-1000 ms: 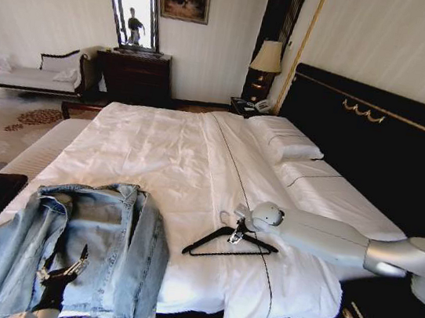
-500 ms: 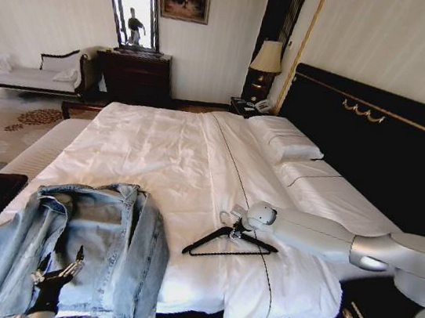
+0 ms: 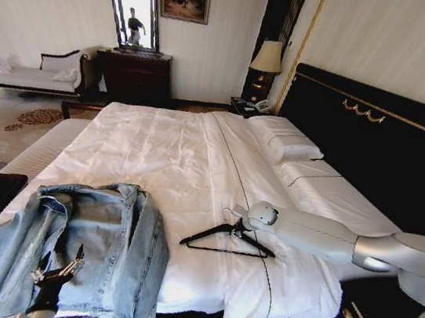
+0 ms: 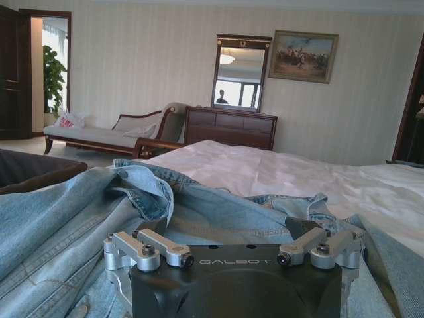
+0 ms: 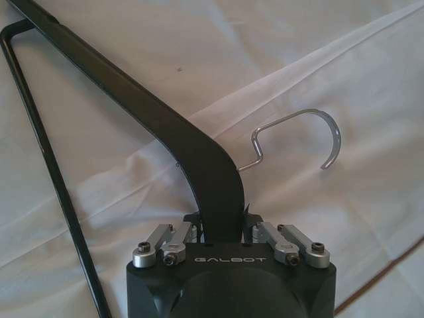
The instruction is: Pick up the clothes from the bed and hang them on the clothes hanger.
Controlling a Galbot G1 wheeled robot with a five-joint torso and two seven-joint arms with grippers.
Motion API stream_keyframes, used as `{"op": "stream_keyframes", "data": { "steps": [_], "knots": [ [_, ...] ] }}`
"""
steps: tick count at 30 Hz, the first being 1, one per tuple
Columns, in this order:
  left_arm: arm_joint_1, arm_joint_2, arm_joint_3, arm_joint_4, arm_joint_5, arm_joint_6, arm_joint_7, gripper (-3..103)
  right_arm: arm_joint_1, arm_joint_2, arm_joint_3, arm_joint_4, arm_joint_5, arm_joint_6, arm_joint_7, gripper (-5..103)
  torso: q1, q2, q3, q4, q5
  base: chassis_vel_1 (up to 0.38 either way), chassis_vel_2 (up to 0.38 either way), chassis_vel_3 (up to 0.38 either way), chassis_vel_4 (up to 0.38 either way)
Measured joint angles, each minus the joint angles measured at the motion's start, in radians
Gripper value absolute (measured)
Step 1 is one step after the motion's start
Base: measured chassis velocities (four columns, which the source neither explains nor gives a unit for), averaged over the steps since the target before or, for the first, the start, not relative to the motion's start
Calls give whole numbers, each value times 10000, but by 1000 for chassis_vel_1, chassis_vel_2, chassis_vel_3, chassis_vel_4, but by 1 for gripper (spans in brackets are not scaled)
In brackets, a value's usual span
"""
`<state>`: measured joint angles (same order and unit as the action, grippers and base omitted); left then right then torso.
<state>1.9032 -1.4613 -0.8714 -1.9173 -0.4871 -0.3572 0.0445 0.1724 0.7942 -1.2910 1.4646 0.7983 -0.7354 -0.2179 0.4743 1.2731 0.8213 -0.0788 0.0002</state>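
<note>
The right gripper [image 5: 215, 228] has its fingers clamped on the thin black triangular coat hanger [image 3: 225, 238] on the white-sheeted bed [image 3: 159, 144], its long bar pointing left toward the light blue denim jacket [image 3: 81, 251], above which the left gripper [image 3: 58, 270], fingers' state unreadable, sits nearer.

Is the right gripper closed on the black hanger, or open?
Closed. In the right wrist view the right gripper has its fingers around the clothes hanger near the hook; the head view shows it at the hanger's neck.
</note>
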Motion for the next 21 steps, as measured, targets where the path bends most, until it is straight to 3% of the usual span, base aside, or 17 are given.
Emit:
{"op": "stream_keyframes", "data": {
  "steps": [4,6,12,16,21],
  "knots": [
    [-3,22,-1,-1,-3,11,-7,100,-173,-195,683,262,-220,-2,458,30,0,0,0,3,-2,0,0,0,0],
    [1,43,-14,-19,-3,28,-11,100,-647,-450,1779,716,-634,-3,912,30,0,0,0,3,-1,0,0,0,0],
    [23,48,-58,-140,-2,117,-16,100,-1498,-1012,3342,1810,-1119,94,1718,28,0,0,-1,1,-4,0,0,0,0],
    [96,-12,-84,-334,92,249,-24,100,-2721,-1546,5037,3045,-1497,617,2351,28,0,0,-1,0,-1,0,0,0,0],
    [178,-122,-121,-529,241,370,-27,100,-3799,-1758,6382,3460,-1928,1263,2592,28,0,0,-1,3,-2,0,0,0,0]
  ]
}}
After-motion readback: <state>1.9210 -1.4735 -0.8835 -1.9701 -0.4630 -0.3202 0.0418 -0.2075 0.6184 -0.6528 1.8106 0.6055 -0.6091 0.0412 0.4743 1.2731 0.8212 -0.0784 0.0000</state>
